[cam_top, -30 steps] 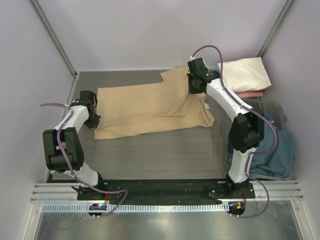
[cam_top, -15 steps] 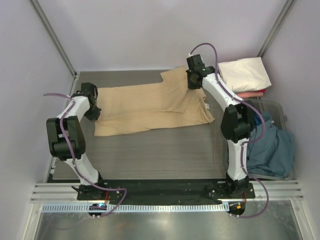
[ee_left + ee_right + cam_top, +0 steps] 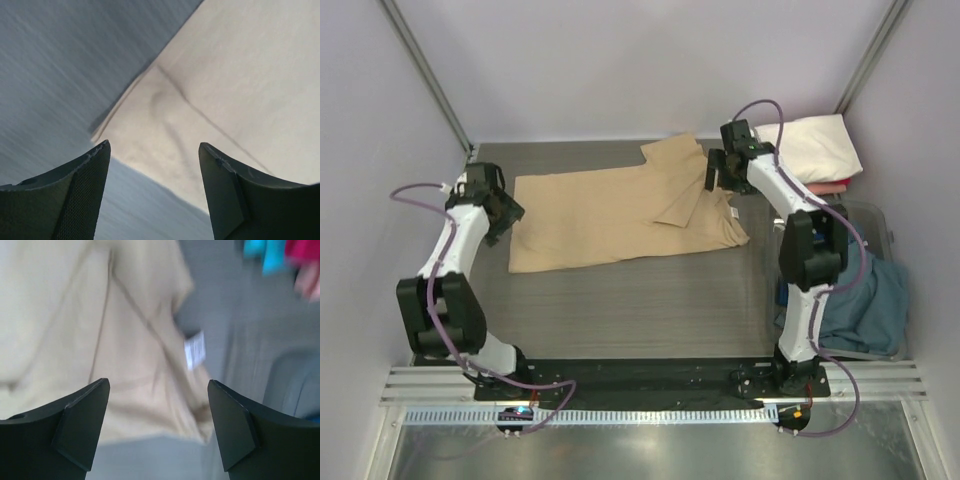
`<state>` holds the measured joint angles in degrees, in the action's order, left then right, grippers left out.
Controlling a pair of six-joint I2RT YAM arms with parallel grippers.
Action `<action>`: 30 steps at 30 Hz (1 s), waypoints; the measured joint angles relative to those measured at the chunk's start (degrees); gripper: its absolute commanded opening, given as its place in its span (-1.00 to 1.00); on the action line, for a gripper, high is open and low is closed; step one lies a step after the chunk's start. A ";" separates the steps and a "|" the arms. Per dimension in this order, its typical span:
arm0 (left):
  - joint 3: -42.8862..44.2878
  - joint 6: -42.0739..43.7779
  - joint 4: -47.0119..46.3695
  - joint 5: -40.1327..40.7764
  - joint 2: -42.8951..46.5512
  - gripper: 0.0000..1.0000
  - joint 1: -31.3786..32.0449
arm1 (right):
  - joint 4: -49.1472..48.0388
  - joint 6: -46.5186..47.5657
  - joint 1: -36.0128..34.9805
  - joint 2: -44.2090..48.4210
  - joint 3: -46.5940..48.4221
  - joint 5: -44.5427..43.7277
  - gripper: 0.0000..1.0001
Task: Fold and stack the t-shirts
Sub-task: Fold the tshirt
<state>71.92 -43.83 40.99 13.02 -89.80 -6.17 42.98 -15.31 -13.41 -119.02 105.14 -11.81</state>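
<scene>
- Tan t-shirt (image 3: 610, 215) is lying flat across the far half of the table (image 3: 640, 310), partly folded, with a sleeve flap (image 3: 675, 195) turned in over the body at its right end.
- Left gripper (image 3: 508, 215) is hovering at the shirt's left edge with its fingers spread and gripping nothing; the left wrist view is showing only cloth and table beneath the gap.
- Right gripper (image 3: 715, 172) is hanging over the shirt's far right corner, likewise released and empty, with the white label (image 3: 195, 352) showing below it.
- Risk: the shirt's near edge is running slanted, so a further fold would probably come out skewed unless the cloth is squared first.
- Risk: the sleeve flap is resting loose, and a low finger dragging across it could flip it open.
- Risk: the right arm is working just beside the folded cream-white t-shirt (image 3: 810, 148), which is sitting on a pink t-shirt (image 3: 820, 187); a wide swing could push that stack askew.
- Container: the clear bin (image 3: 880, 215) at the right is holding a crumpled slate-blue t-shirt (image 3: 865, 300) that is lying within the near rim; whatever is lying under it cannot be told.
</scene>
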 measured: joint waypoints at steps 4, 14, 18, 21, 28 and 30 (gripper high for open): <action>-15.47 -1.68 -4.09 -2.45 11.98 0.44 0.00 | -5.51 -5.35 -0.42 18.27 -23.65 4.74 0.70; -34.01 -6.84 -10.84 -3.02 20.41 0.47 0.00 | -12.39 -14.21 -1.05 29.59 -48.78 8.11 0.57; -36.09 -8.37 -13.90 -1.99 20.44 0.49 0.00 | -15.32 -15.08 -0.57 27.17 -48.74 7.28 0.52; -36.57 -9.22 -16.13 -0.98 20.24 0.50 0.00 | -17.81 -15.65 0.37 24.90 -48.26 6.75 0.50; -37.73 -11.39 -23.04 0.98 16.15 0.19 0.00 | -20.76 -16.28 1.31 21.64 -47.98 4.07 0.43; -37.13 -11.76 -24.81 1.90 13.27 -0.03 0.00 | -21.53 -16.33 1.51 21.44 -48.00 3.74 0.39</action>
<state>34.79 -55.59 16.19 14.92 -76.53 -6.17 21.45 -31.64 -11.90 -97.58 57.14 -8.08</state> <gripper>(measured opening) 0.592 0.717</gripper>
